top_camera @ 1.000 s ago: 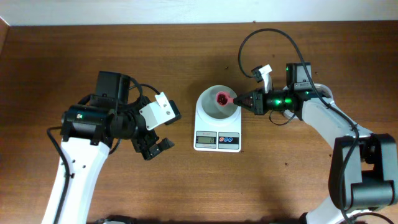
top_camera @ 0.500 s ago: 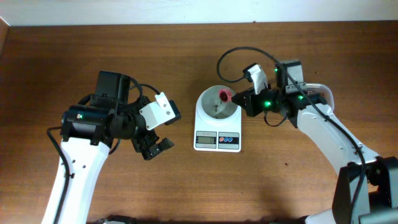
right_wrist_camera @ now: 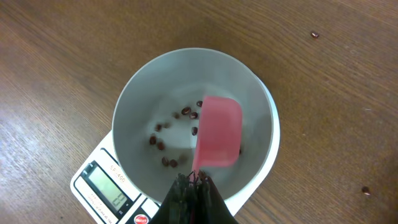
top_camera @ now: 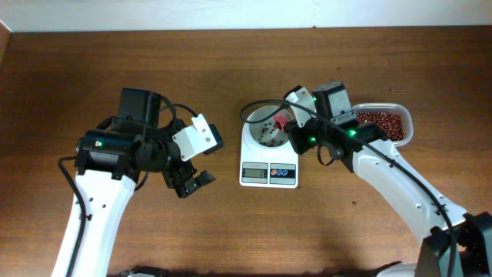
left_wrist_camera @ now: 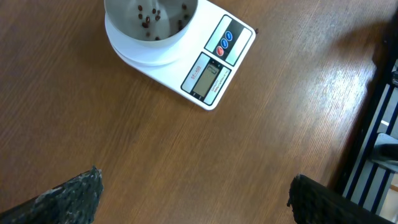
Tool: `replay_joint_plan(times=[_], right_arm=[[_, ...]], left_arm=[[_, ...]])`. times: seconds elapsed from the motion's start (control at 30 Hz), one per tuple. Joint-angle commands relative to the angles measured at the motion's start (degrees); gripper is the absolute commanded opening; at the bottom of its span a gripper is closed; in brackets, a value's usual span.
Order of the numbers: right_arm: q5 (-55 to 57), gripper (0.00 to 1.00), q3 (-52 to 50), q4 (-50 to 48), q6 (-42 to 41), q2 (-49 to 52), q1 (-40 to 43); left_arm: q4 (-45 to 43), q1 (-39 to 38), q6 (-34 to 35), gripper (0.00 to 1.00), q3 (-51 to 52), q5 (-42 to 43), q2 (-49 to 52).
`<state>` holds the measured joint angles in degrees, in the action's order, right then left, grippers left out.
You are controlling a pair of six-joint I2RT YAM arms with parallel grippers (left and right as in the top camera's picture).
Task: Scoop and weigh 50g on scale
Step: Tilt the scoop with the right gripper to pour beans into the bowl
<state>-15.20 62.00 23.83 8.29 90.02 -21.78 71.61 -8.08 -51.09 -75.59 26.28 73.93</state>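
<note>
White and compact, the scale sits near the middle of the brown wooden tabletop. Its round bowl is at the far end, and its grey display and blue and red buttons are at the near end. A few red beans lie scattered on the bowl's floor.

The right pincer reaches in from the scale's right side and is clamped tight on the handle of a pink scoop. The scoop hangs tilted over the right half of the bowl, and what it holds cannot be told. Just right of the scale, beyond the right arm, stands a clear tub filled with red beans. Two stray beans lie on bare wood a little away from the scale.

The left pincer hovers well to the left of the scale, above the wood. Its jaws are spread wide and hold nothing. In its wrist view, the dark fingertips frame the tabletop, with the scale beyond them.
</note>
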Motion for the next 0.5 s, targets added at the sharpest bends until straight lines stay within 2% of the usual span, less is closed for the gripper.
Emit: replay_joint_plan(times=[0.0, 0.47], right_arm=[[2.4, 0.04, 1.4, 0.5, 1.0, -2.3, -1.1], [4.6, 0.04, 3.2, 2.9, 2.2, -3.8, -3.5]], left_arm=[[0.1, 0.0, -0.7, 0.99, -0.4, 0.2, 0.0], [0.1, 0.0, -0.7, 0.99, -0.4, 0.2, 0.0]])
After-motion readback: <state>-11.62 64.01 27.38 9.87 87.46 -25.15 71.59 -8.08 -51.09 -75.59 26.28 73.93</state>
